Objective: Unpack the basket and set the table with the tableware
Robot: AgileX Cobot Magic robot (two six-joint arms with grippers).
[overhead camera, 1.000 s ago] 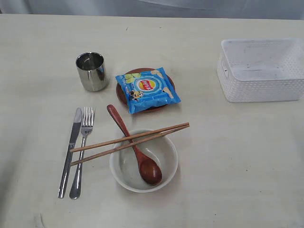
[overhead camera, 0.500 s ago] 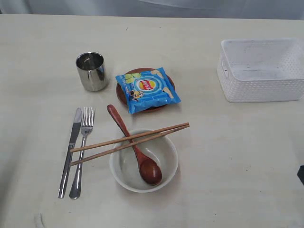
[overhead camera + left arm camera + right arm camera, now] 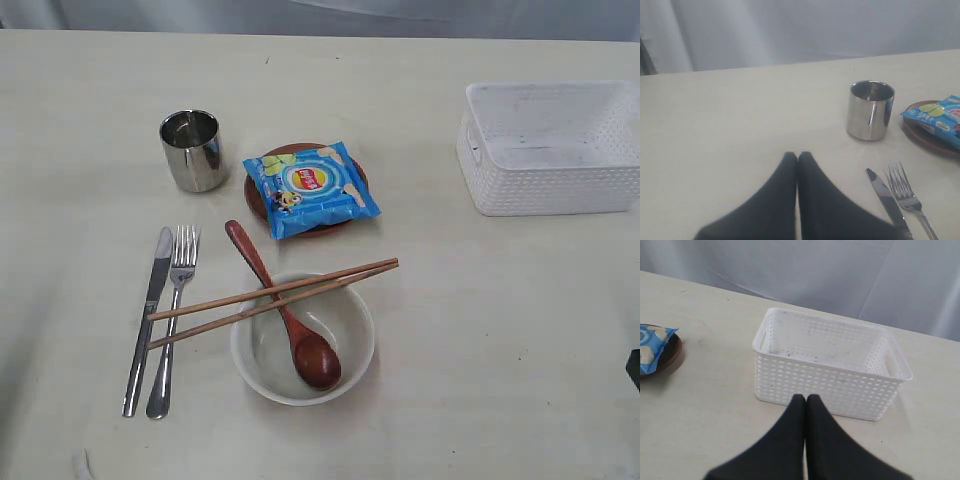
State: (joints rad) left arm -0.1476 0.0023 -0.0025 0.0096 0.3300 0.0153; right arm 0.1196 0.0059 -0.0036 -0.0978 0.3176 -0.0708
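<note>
Exterior view has the basket [image 3: 545, 190] sitting empty in the upper right of the frame, long side running left-right. The cup [image 3: 193, 150], plate [image 3: 255, 195], bowl [image 3: 358, 330], knife [image 3: 148, 320] and fork [image 3: 172, 320] are all out on the table [image 3: 500, 340], so I'd say unpacking is basically done and only tidying is left. Knife and fork lie side by side at lower left, tips toward the top, the chopsticks [image 3: 330, 277] bridge the bowl slanting up to the right, the spoon [image 3: 315, 360] handle points upper left, and the left claw [image 3: 798, 157] and right claw [image 3: 805, 399] are each pressed together with nothing in them.

Packet [image 3: 312, 188] on plate [image 3: 251, 192], cup [image 3: 192, 150] to L, spoon [image 3: 300, 340] in bowl [image 3: 262, 352], basket [image 3: 545, 190] R
</note>
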